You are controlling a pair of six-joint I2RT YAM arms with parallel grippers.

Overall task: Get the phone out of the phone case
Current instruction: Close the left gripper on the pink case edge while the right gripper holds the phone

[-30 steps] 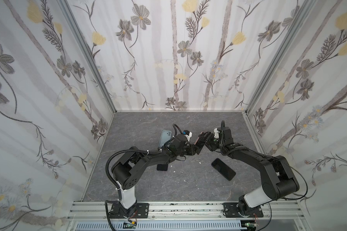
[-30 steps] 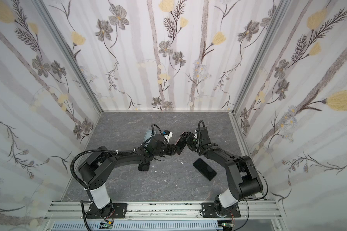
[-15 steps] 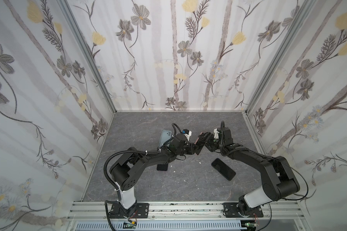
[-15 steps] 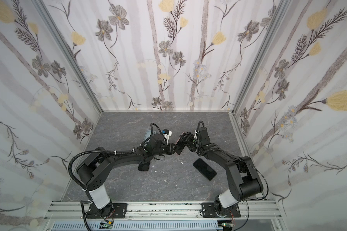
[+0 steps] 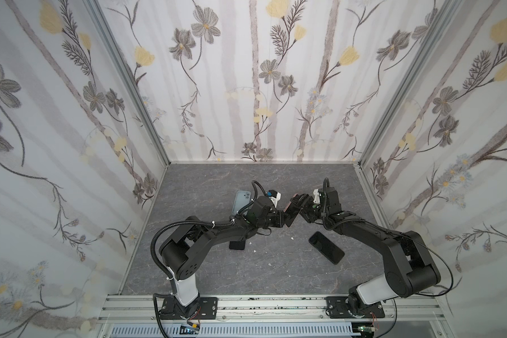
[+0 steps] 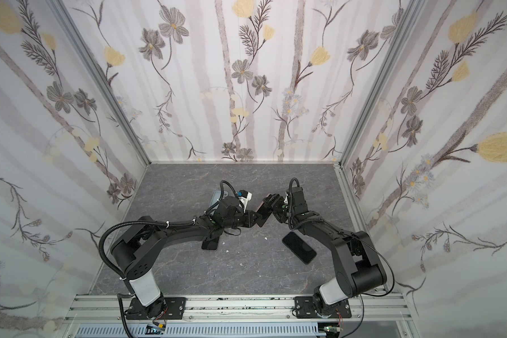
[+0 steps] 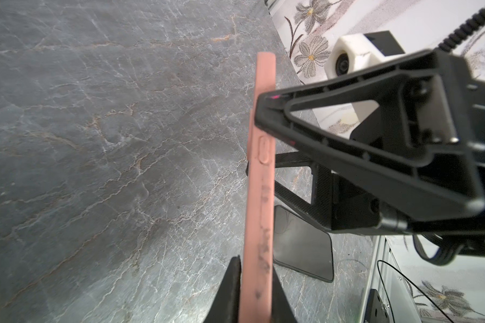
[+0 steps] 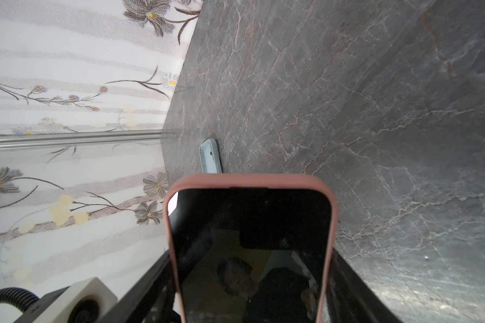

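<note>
– Phone [image 8: 249, 237] sits fully in the pink phone case [image 7: 259, 195], screen ringed by the rim on every side that shows. The pair hangs in the air above the middle of the desk [image 5: 275, 278].
– Who holds it?
– Both arms. The right fingers [image 8: 353, 285] span its width, pressing the long edges; the left fingers [image 7: 231, 293] pinch one end across face and back.
– Then that squeeze likely locks the phone in. Better that one side grips the rim only and peels a corner back, while the other steadies the body.
– Slowly, too; a soft rim may snap back.
– Other cases?
– A pale blue case [image 5: 240, 202] lies near the back of the desk; whether it is full cannot be told. A bare black phone [image 5: 326, 247] lies flat by the right arm.
</note>
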